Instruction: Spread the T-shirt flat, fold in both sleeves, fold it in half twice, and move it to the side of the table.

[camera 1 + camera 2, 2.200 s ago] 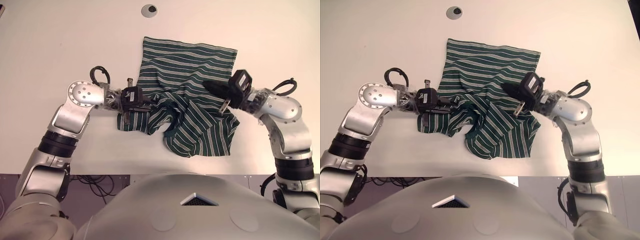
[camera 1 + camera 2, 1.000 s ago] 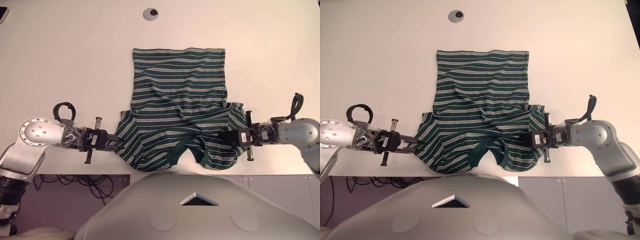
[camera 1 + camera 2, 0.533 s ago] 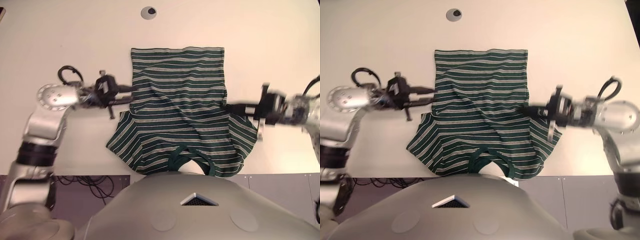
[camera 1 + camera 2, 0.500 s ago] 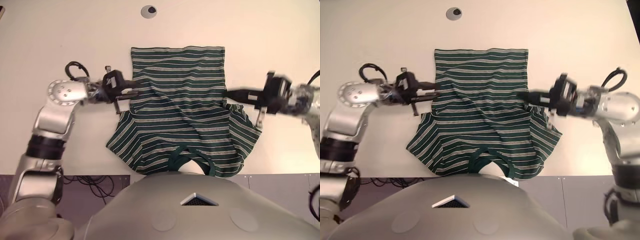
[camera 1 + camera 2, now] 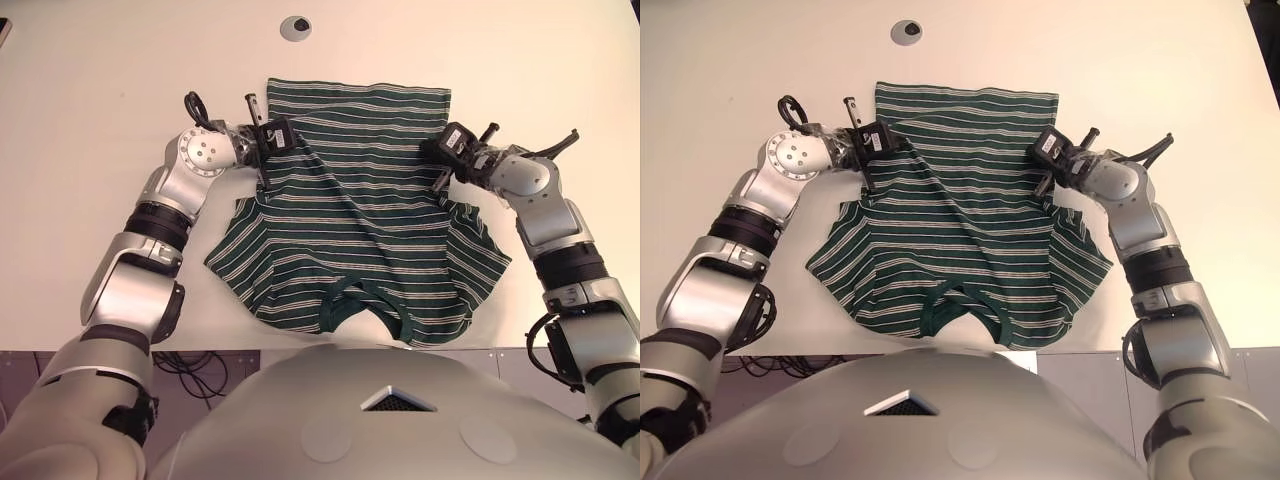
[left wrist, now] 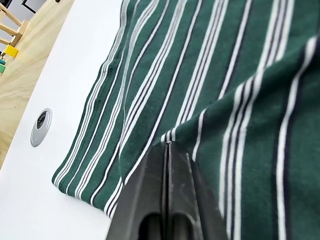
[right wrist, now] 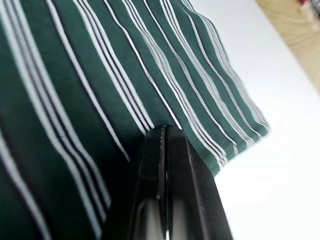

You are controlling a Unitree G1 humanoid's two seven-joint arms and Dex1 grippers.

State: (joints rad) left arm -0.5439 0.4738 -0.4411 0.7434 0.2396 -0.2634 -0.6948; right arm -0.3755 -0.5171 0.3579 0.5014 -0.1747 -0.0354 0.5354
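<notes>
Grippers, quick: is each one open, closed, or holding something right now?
Left gripper: closed, pinching the T-shirt at its side edge.
Right gripper: closed, resting on the T-shirt's other side.

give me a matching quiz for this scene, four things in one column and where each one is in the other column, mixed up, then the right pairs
Things
1. left end effector
2. right end effector
3. round grommet
4. neckline of the T-shirt

Places
A. nearest the robot, by the near edge of the table
B. set in the table top, beyond the T-shirt's far edge
C. shut and resting on top of the T-shirt near its side edge on the robot's right
D. shut on the T-shirt's side edge on the robot's left

Pairs: 1-D, 2-C, 3-B, 4-A
</notes>
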